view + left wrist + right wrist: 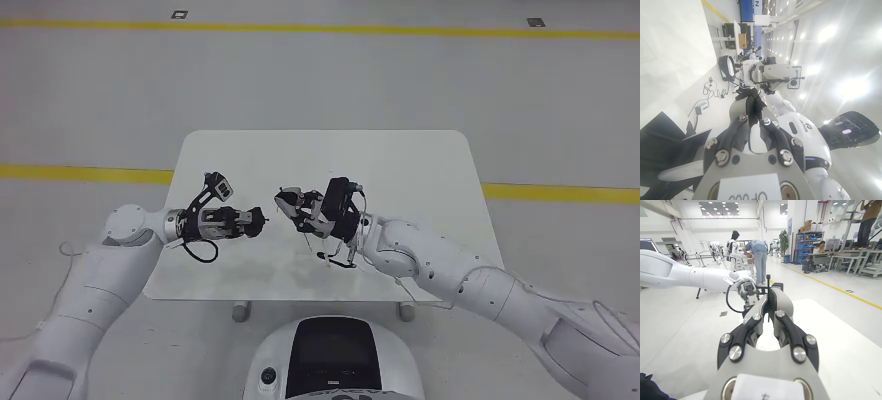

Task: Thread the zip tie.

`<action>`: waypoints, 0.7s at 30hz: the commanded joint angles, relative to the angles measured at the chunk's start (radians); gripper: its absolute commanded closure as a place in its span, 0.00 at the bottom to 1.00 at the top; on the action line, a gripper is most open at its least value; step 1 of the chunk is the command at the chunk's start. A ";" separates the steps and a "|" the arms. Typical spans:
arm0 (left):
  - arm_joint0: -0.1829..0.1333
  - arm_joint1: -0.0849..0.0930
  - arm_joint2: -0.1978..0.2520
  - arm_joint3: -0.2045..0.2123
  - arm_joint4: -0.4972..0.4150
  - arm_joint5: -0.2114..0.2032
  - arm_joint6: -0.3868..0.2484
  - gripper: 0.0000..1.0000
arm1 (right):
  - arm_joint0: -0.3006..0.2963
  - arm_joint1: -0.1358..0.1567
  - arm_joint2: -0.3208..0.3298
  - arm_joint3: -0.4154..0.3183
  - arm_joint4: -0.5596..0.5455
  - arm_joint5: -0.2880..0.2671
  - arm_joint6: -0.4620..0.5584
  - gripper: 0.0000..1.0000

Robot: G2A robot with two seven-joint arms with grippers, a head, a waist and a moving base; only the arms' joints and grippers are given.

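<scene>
Zip tie (pixel 768 281): black, upright, head on top, pinched mid-strap by the right gripper (pixel 769 295), fingers clamped on it. Held above the white table (pixel 400 160), near its left-centre. Left gripper (pixel 753 99) just to the left, fingers together; contents unclear.

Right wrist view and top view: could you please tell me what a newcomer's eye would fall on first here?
The black zip tie stands out first. It is upright, pinched between the shut fingers of the right gripper. In the top view, the left gripper faces the right gripper closely, nose to nose, above the white table.
</scene>
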 commanded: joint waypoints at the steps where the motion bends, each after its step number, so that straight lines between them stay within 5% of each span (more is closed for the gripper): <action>1: 0.000 0.000 0.001 0.001 0.000 0.000 0.000 1.00 | 0.003 0.001 -0.001 -0.002 -0.001 0.000 -0.008 1.00; 9: 0.008 -0.001 0.001 -0.020 0.013 0.012 0.037 1.00 | -0.012 0.000 0.011 -0.012 -0.006 0.000 0.006 1.00; 21: 0.017 0.003 -0.013 -0.028 0.004 0.035 0.000 1.00 | -0.034 0.004 0.020 -0.049 -0.018 0.000 0.016 1.00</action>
